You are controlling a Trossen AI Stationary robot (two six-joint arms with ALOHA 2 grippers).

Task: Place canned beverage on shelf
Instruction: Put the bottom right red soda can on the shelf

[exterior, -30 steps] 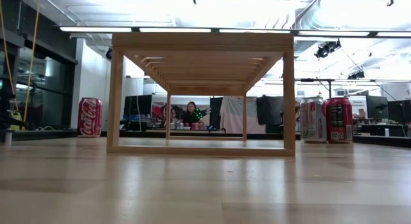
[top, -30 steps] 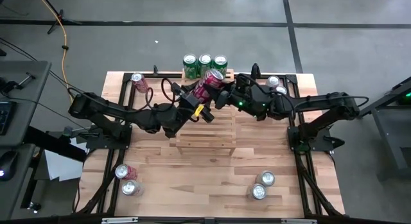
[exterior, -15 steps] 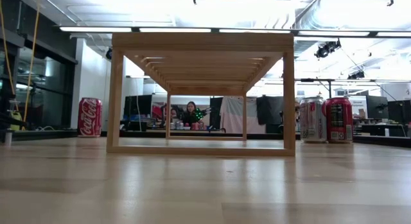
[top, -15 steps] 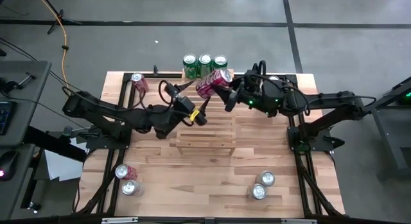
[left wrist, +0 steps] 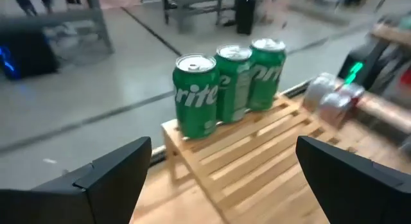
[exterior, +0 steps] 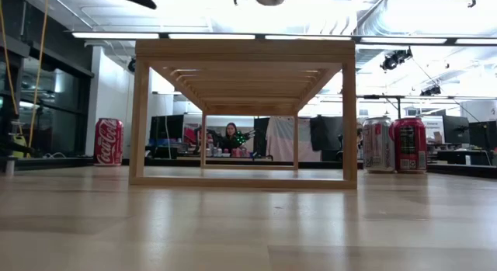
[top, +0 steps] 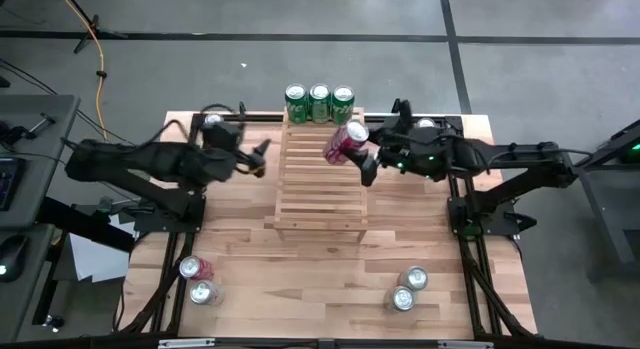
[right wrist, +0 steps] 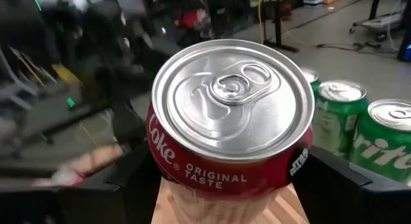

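The right gripper (top: 362,154) has its two fingers pinched on the sides of a red cola can (top: 343,144), holding it in the air over the shelf (top: 318,204), above the shelf's right edge and a little short of its far edge. In the right wrist view the can (right wrist: 232,131) fills the space between the jaws with its lid and pull tab facing the camera, so its long axis runs roughly along the gripper's reach. From above it looks tilted, lid towards the far right, rather than upright; how steep the tilt is I cannot say for sure. Just beyond it, three green cans (top: 319,102) stand upright in a row along the shelf's far edge, each touching the next, and the bare slats directly below and nearer than the held can are free. So the coming move probably turns on bringing the can's axis upright and lowering it onto those slats beside the green row without knocking it. The left gripper (top: 252,157) hangs with its jaws spread wide and nothing between them, over the table near the shelf's far left corner, well apart from the red can.
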